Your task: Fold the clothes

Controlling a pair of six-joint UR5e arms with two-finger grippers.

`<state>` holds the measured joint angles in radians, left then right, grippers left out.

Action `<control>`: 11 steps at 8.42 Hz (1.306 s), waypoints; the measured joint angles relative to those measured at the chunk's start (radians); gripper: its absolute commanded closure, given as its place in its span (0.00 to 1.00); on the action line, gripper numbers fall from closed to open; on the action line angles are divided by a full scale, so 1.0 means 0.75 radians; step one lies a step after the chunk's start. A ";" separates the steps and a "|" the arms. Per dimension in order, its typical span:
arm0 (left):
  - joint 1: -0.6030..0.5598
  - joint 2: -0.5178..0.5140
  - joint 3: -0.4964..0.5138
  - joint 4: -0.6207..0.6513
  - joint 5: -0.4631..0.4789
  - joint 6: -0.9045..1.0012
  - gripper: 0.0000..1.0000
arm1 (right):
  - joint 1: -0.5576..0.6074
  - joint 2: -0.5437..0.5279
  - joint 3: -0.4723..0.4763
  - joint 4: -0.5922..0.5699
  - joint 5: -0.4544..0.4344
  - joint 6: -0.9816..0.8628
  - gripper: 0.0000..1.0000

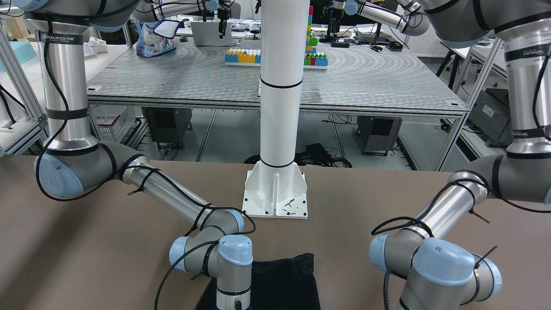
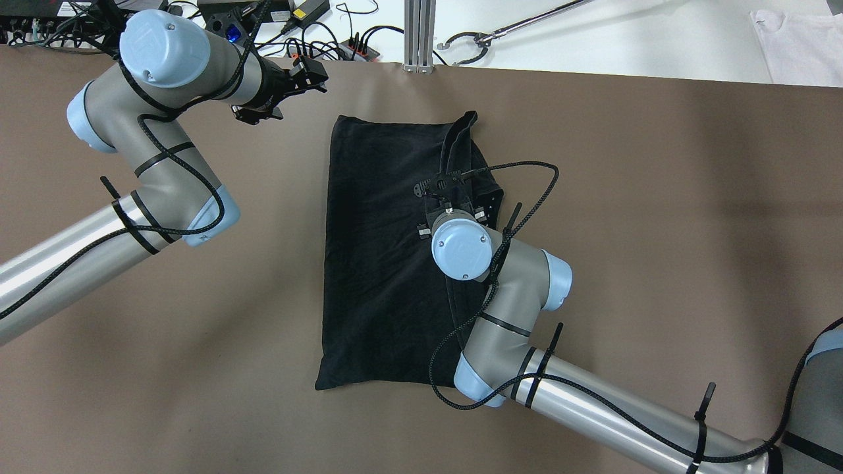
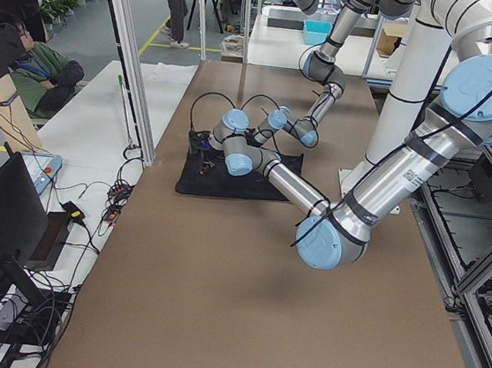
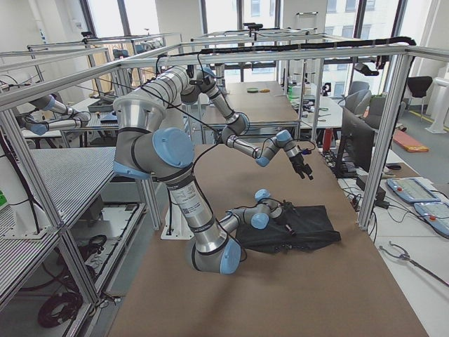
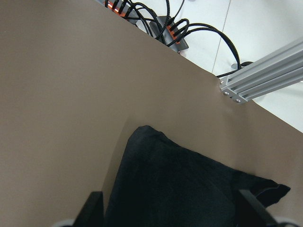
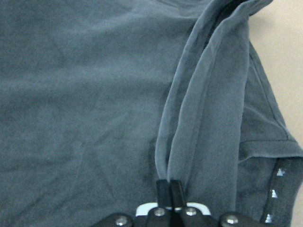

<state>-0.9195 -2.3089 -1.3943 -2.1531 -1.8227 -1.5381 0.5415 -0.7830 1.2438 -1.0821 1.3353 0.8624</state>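
Note:
The black clothes lie as a tall rectangle in the middle of the brown table, also seen in the front view. My right gripper hangs over the cloth's right part, shut on a raised ridge of fabric; its fingertips are pressed together on that fold. The pulled-up fold runs toward the cloth's far right corner. My left gripper hovers off the cloth's far left corner, open, with its fingers wide apart and nothing between them above the cloth.
The white pillar's base stands on the robot's side of the table. An aluminium post and a bundle of cables sit at the far edge. A person sits beyond that edge.

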 measured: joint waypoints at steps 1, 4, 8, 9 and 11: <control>0.001 -0.002 0.001 0.001 0.003 0.000 0.00 | 0.005 -0.003 0.009 0.005 0.003 -0.008 1.00; 0.002 -0.010 0.009 0.001 0.004 0.003 0.00 | 0.030 -0.046 0.058 0.032 0.014 -0.065 1.00; 0.002 -0.021 0.020 0.000 0.005 0.004 0.00 | 0.050 -0.099 0.069 0.084 0.023 -0.092 0.97; 0.002 -0.026 0.027 0.000 0.004 0.005 0.00 | 0.053 -0.100 0.070 0.086 0.023 -0.093 0.90; 0.002 -0.034 0.037 -0.001 0.005 0.006 0.00 | 0.056 -0.100 0.075 0.087 0.024 -0.094 0.89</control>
<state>-0.9181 -2.3346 -1.3669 -2.1537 -1.8192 -1.5333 0.5837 -0.8583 1.2998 -1.0171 1.3529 0.7916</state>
